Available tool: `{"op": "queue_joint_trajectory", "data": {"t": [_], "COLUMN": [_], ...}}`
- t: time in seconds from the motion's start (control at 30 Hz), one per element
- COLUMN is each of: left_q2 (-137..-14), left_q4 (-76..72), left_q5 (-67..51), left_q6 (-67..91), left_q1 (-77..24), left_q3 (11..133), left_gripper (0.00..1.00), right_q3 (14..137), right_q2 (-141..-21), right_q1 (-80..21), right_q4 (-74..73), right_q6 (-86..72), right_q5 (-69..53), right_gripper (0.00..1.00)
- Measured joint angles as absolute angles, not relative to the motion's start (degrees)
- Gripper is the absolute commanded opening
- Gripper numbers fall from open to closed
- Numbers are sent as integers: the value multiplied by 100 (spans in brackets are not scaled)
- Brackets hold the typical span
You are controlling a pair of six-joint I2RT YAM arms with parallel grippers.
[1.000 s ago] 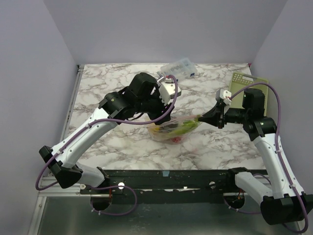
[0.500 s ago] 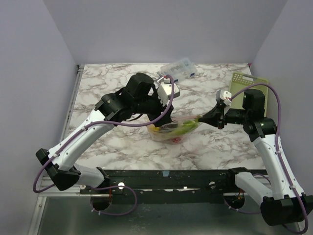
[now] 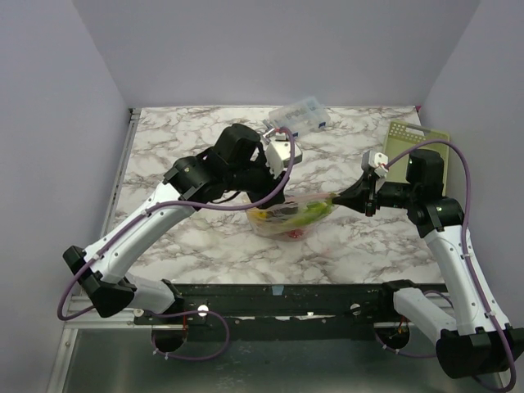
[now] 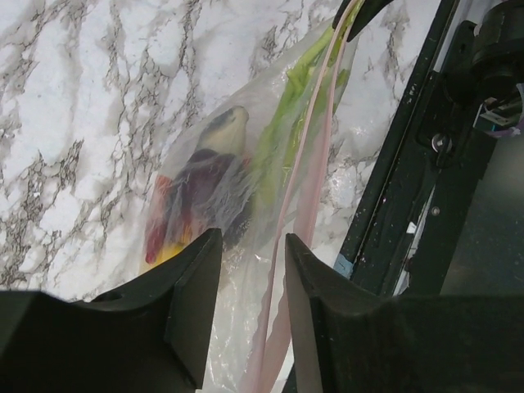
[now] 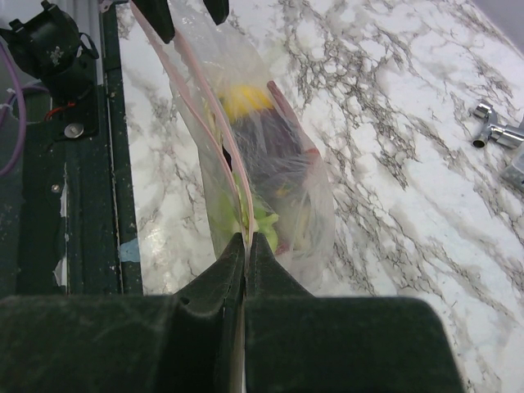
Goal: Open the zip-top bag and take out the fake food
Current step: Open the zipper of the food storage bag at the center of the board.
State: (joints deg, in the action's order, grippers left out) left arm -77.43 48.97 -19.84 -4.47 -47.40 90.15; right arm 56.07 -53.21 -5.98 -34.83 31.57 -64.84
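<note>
The zip-top bag point(image 3: 292, 214) hangs stretched between my two grippers just above the marble table near its front edge. Its pink zipper strip point(image 4: 304, 188) runs along the top. The fake food sits inside: a yellow lemon point(image 5: 244, 100), a dark purple piece point(image 4: 214, 176), red pieces point(image 4: 158, 231) and a pale green stalk point(image 4: 286, 123). My right gripper point(image 5: 246, 239) is shut on the zipper strip at the bag's right end. My left gripper point(image 4: 252, 246) is open, its jaws standing either side of the strip at the bag's left end. In the top view the left gripper point(image 3: 262, 199) is partly hidden by its wrist.
A small clear plastic box point(image 3: 300, 115) with blue contents lies at the table's back. A green perforated board point(image 3: 409, 137) lies at the back right. A small metal fitting point(image 5: 491, 127) lies on the marble beyond the bag. The black front rail point(image 3: 278, 296) runs just below the bag.
The left arm has shifted slightly left and back again. The bag and the right arm have not visibly moved.
</note>
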Motion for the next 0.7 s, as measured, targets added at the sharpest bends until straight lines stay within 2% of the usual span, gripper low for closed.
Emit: {"op": "queue_joint_trajectory", "data": {"t": [0.3, 0.7], "left_q2": [-7881, -8143], "left_q4": [4901, 4899], "left_q5": [-1835, -1831], "left_q6": [-475, -611], "left_q1": [-4740, -4740], "left_q3": [9015, 9019], "left_gripper": [31, 31], "right_q3": [5607, 5605], "right_q2": [-5321, -5321], "right_q1": [-598, -598], "right_q4": [-3483, -3483], "right_q6": [3157, 3157], "right_q5": [-6484, -6484], "right_gripper": [0, 0]}}
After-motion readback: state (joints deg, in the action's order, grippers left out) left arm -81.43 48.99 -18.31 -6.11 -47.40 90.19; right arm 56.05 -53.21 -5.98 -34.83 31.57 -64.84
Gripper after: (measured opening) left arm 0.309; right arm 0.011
